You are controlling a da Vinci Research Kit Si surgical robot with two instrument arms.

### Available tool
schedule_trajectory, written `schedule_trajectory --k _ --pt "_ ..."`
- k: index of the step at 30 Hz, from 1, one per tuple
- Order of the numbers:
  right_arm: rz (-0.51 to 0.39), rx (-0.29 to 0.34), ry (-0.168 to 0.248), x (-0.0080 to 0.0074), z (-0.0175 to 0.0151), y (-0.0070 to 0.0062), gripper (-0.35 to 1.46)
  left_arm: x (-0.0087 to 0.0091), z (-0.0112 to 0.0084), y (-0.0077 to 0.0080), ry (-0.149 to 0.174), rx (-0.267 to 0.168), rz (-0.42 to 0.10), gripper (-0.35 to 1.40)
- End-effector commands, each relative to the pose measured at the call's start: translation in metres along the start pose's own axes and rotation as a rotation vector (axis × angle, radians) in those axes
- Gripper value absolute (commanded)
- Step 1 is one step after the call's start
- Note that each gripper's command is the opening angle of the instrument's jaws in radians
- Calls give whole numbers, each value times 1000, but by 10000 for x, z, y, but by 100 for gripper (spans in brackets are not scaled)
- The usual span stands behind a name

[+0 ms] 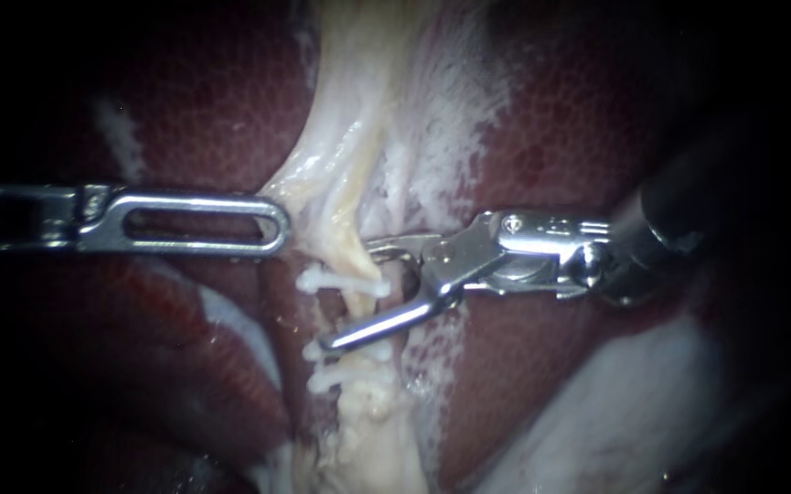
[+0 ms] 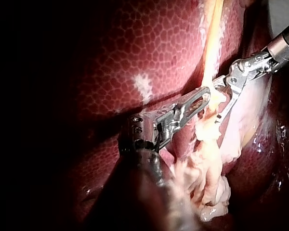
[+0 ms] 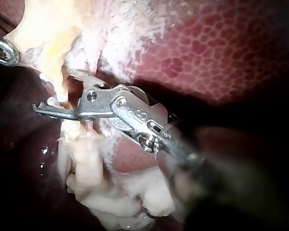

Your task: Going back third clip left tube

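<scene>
— Where do my cameras look from?
— My endoscope faces the tube and liver head-on, close. Wrist cameras look along my left instrument and right instrument, near, from opposite sides. All share that tube.

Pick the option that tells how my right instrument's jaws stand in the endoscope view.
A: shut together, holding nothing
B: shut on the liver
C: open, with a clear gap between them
C: the right instrument shows its two jaws spread wide apart, gripping nothing, next to the pale tube that carries white clips.
</scene>
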Motion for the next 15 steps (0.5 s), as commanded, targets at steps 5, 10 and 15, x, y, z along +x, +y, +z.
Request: schedule_trajectory --k 5,10,15 --pt "-30 -16 -5 -4 -17 -3 60 0 0 -1 0 0 0 -35" --pt "-25 -34 -8 -6 -33 -11 60 0 0 -1 0 0 0 -35" --pt "-27 -39 -10 -9 -54 -24 60 0 -1 0 0 0 0 -35"
